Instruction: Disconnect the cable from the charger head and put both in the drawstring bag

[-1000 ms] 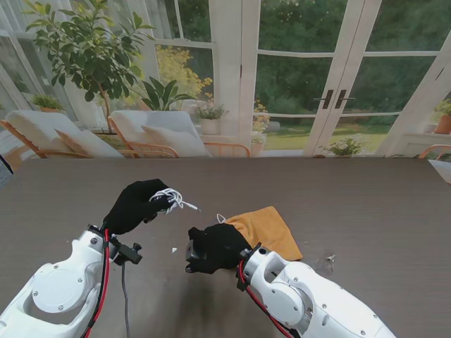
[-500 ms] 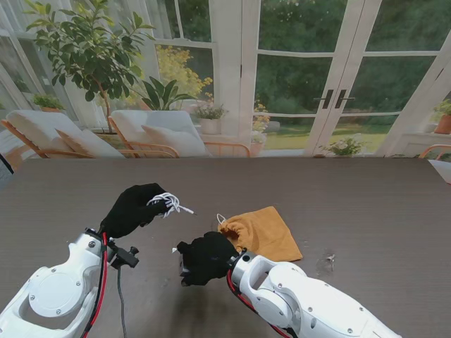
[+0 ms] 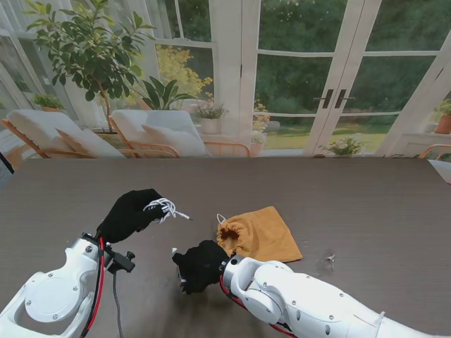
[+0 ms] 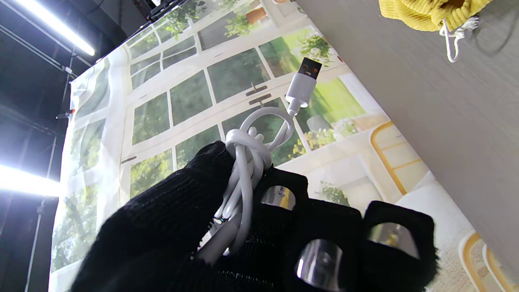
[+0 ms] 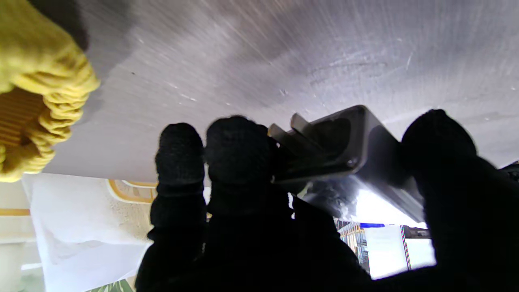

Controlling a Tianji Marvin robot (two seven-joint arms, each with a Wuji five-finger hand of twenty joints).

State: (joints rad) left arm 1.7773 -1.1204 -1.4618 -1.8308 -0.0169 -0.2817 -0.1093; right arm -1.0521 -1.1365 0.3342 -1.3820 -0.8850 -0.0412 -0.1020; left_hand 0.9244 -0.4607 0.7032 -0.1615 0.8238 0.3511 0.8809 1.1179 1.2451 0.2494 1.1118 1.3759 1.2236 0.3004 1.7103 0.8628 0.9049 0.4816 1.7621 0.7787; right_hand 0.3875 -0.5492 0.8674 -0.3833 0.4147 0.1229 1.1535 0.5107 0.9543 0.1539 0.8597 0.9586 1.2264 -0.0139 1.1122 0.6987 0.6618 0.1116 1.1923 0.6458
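My left hand (image 3: 131, 213) in its black glove is shut on the coiled white cable (image 3: 165, 207), held above the table left of centre. The left wrist view shows the cable (image 4: 247, 162) knotted into a bundle, its USB plug (image 4: 304, 83) free and sticking out. My right hand (image 3: 201, 264) is shut on the charger head (image 5: 348, 150), whose metal prongs show in the right wrist view. That hand sits low over the table, just nearer to me than the mouth of the yellow drawstring bag (image 3: 262, 232). The bag's mouth (image 3: 231, 234) gapes towards my hands.
The bag's white drawstring (image 4: 452, 38) lies loose on the dark wood table (image 3: 366, 204). A small white speck (image 3: 174, 249) lies between my hands, and a small glinting scrap (image 3: 328, 262) sits right of the bag.
My right hand has slid left and nearer to me with the charger head, uncovering the bag's mouth. My left hand has dropped slightly with the cable.
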